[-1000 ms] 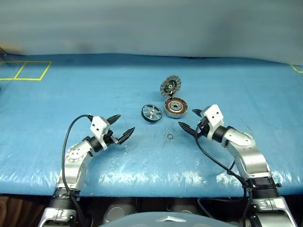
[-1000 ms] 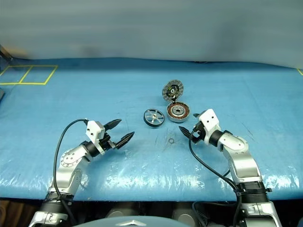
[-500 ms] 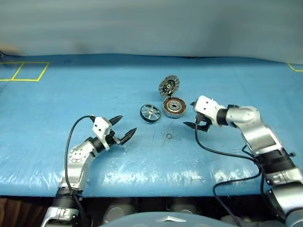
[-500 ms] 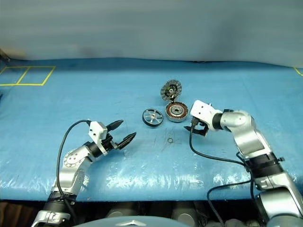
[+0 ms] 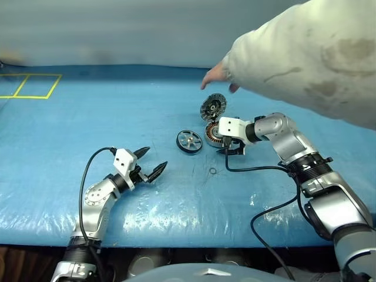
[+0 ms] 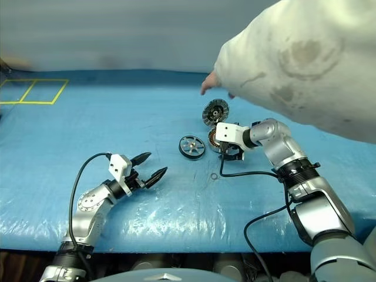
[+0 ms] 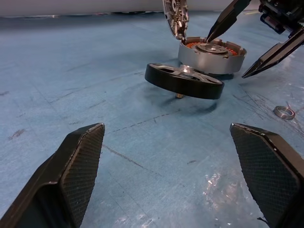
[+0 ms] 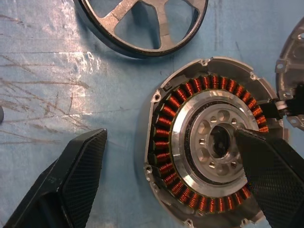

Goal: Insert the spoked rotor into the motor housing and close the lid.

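R pincer released over motor housing; L pincer released; spoked rotor beside housing.

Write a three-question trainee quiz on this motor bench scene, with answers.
1. True or false: the spoked rotor already sits inside the motor housing.
2. Which gripper hangs over the housing: A left, B right?
3. How does the lid stand?

Key: 1 false, it lies on the blue mat beside the housing. 2 B, jaws open. 3 Raised open at the housing's far edge, under a person's sleeve.
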